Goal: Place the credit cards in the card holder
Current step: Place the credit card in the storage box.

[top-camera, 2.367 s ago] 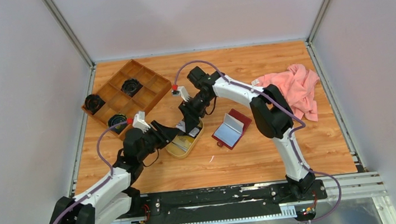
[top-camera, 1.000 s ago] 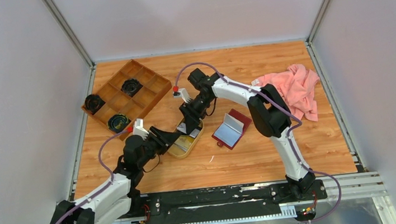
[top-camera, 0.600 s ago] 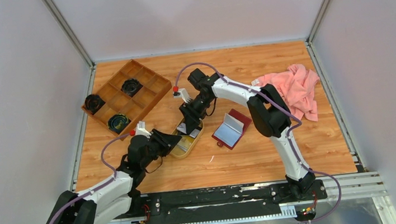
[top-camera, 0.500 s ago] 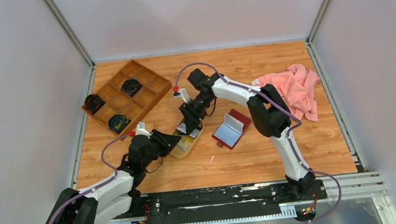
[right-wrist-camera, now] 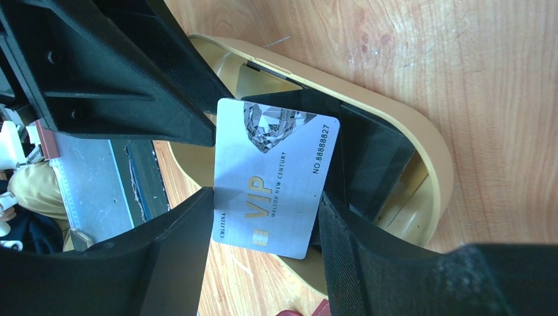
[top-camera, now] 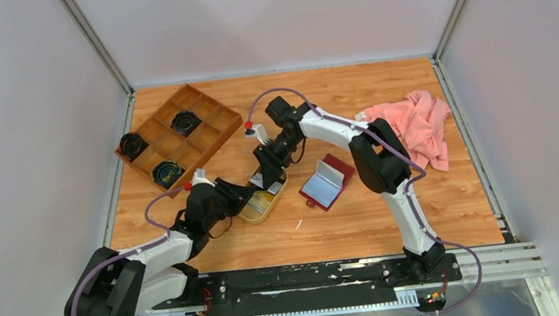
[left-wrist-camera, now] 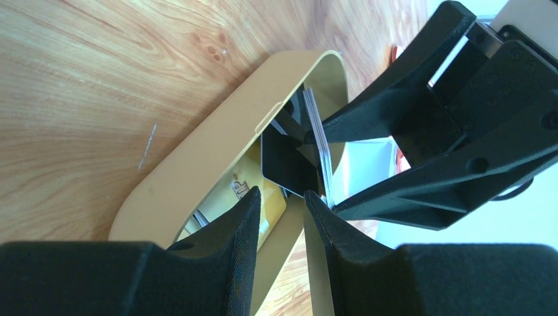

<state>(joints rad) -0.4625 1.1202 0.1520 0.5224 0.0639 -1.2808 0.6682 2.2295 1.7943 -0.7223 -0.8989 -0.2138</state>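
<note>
1. Right pincer (right-wrist-camera: 266, 197) grips the credit cards (right-wrist-camera: 276, 164) by opposite edges. Its jaws stand wide around a thin stack whose top face is a silver VIP card.
2. That stack hangs just over the oval tray (right-wrist-camera: 428, 151), which sits near the middle of the bench (top-camera: 364, 228), a little toward the left edge.
3. Left pincer (left-wrist-camera: 281, 194) reaches over the tray, close to the edge of the held stack, its jaws a narrow gap apart. They pinch nothing.
4. More cards remain in the tray: a gold card (left-wrist-camera: 270, 210) lies flat on the bottom, and a dark card (left-wrist-camera: 283, 164) leans up behind the lifted stack.
5. The card holder (top-camera: 328, 182) stands open on the bench just right of the tray and apart from it, showing its grey-blue inside. No card shows in it, though the top view is too small to be sure.
6. Done, as I judge it: one stack is picked up and clear of the tray floor.
7. Left to do:
   - Carry that stack toward the right edge, to the holder.
   - Slide the stack into the holder.
   - Fetch the cards lying in the tray.
   The task looks well short of halfway.
</note>
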